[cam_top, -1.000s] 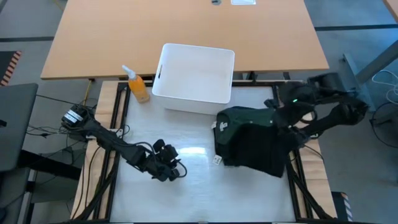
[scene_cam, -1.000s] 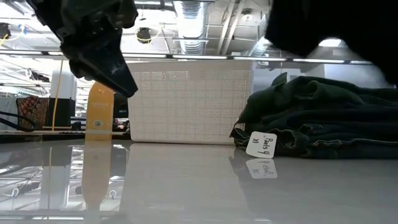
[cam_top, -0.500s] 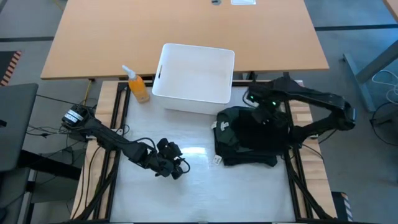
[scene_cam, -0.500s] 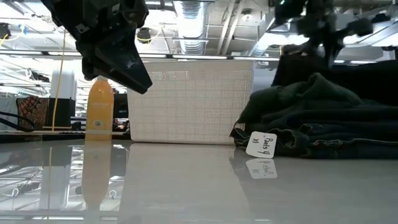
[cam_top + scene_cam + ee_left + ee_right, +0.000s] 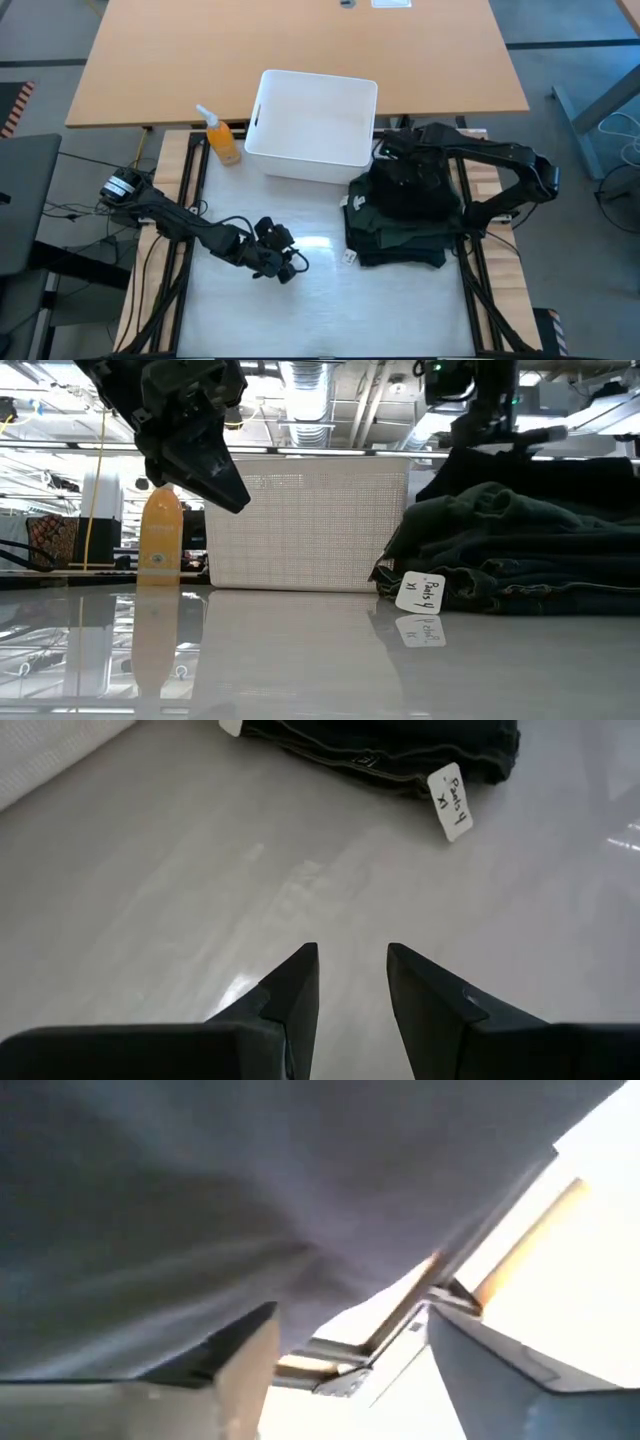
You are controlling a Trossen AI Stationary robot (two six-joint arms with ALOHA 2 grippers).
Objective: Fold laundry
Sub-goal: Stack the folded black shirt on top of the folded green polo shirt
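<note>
A: Where is the laundry (image 5: 398,222)?

B: In 1 folded stack on the table's right half, beside the white bin (image 5: 312,124) — its paper tag (image 5: 420,593) faces forward.

A: And the 2 grippers?

B: Right gripper (image 5: 392,150) hangs over the stack's far edge, fingers spread wide, holding nothing. Left gripper (image 5: 287,265) waits low over bare table, jaws part-open and empty — presumably clear of the fold.

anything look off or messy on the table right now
Nothing is spilled or damaged. The dark laundry lies in a folded stack at the table's right, beside the white bin, with a paper tag sticking out at its front edge. The orange spray bottle stands upright.
</note>
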